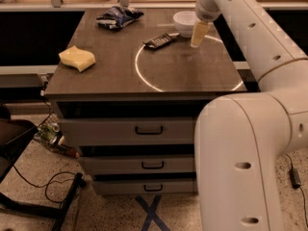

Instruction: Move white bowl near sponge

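Note:
The white bowl [184,22] sits at the back of the cabinet top [120,76], right of centre. My gripper [198,34] hangs just in front of and to the right of the bowl, its pale fingers pointing down close to the surface. The pale yellow sponge [77,58] lies near the left edge of the top, far from the bowl and the gripper.
A dark blue-and-white snack bag [118,17] lies at the back left. A dark flat remote-like object [160,41] lies just left of the gripper. A white ring of light marks the top. Drawers [147,130] sit below. My arm fills the right side.

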Motion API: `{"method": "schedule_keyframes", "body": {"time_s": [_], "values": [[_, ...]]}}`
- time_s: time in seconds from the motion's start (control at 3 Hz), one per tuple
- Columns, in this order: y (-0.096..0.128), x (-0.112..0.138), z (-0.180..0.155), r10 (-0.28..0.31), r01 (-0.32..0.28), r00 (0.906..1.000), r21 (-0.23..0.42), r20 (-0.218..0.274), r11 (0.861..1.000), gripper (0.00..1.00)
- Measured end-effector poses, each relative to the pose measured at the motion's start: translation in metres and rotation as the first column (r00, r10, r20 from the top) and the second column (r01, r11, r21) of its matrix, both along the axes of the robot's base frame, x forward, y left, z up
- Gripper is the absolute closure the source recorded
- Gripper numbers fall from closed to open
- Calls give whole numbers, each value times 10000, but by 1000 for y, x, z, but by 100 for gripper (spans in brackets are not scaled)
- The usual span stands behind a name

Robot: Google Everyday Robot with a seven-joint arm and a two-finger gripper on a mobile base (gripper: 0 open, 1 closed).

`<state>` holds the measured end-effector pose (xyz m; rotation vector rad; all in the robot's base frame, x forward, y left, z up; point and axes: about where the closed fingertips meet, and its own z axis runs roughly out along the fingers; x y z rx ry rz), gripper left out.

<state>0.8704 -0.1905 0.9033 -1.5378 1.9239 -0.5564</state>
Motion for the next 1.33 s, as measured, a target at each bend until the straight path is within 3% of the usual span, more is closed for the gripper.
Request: {"method": "schedule_keyframes", "body": {"time_s": [0.33, 1.0, 1.33], "values": [[-1, 20, -2, -434, 432, 9980, 53, 458, 9991, 0], [3, 42, -25, -711, 714, 9967, -63, 393, 9974, 0], [4, 43, -29, -686, 688, 9972, -42, 300, 9976, 18]]}}
